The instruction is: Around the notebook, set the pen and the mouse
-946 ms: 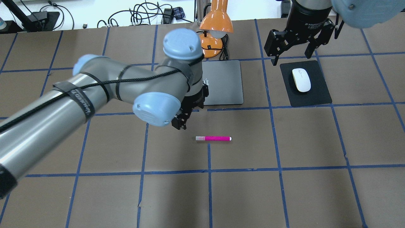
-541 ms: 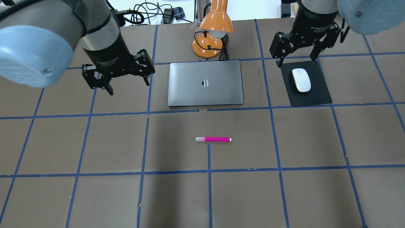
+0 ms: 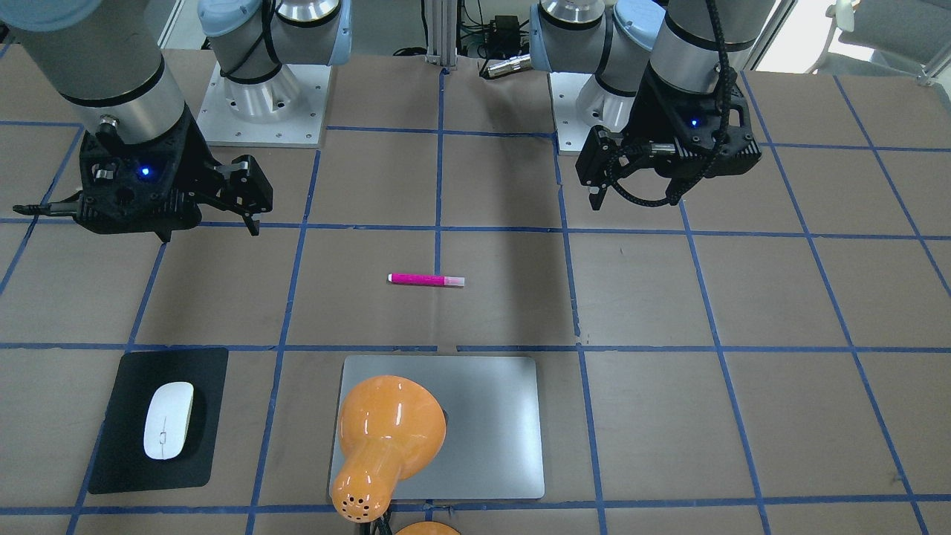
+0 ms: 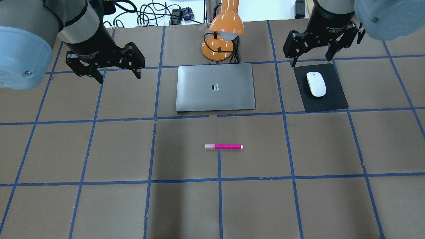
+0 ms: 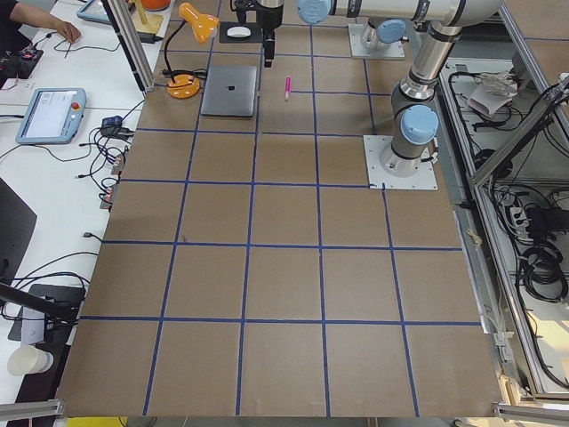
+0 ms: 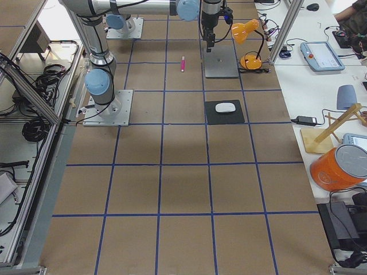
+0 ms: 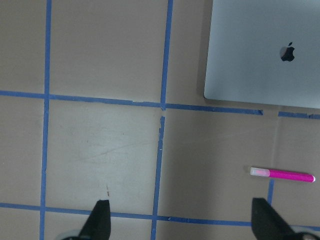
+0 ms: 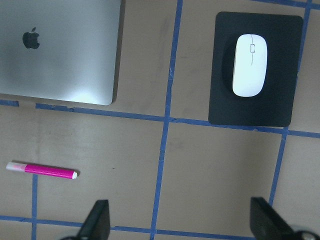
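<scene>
**Q.** How are the items laid out on the worktop?

**A.** Centre, far half: the notebook, closed and flat, logo uppermost, its edges square to the blue tape grid. Nearer the robot, well apart from the notebook's near edge: the pen. It lies flat and parallel to that edge, at the end of one tape line, with its pale end toward the robot's left.

**Q.** And the mouse?

**A.** The mouse rests on a black mat off the notebook's right side (the robot's right, that is). A strip of bare worktop separates the mat from the notebook. The mouse sits toward the mat's far edge, its long axis pointing away from the robot.

**Q.** What are the arms doing?

**A.** Neither holds anything. The left fingers hang above the worktop off the notebook's near left corner, released and spread wide. The right fingers hang above the worktop off the mat's near left corner, likewise released and spread wide. Each wrist view looks straight down between two parted fingertips at bare worktop, with the pen and the notebook off to one side.

**Q.** The orange object?

**A.** A desk lamp. Its base stands just beyond the notebook's far edge, with the shade raised above it.
</scene>
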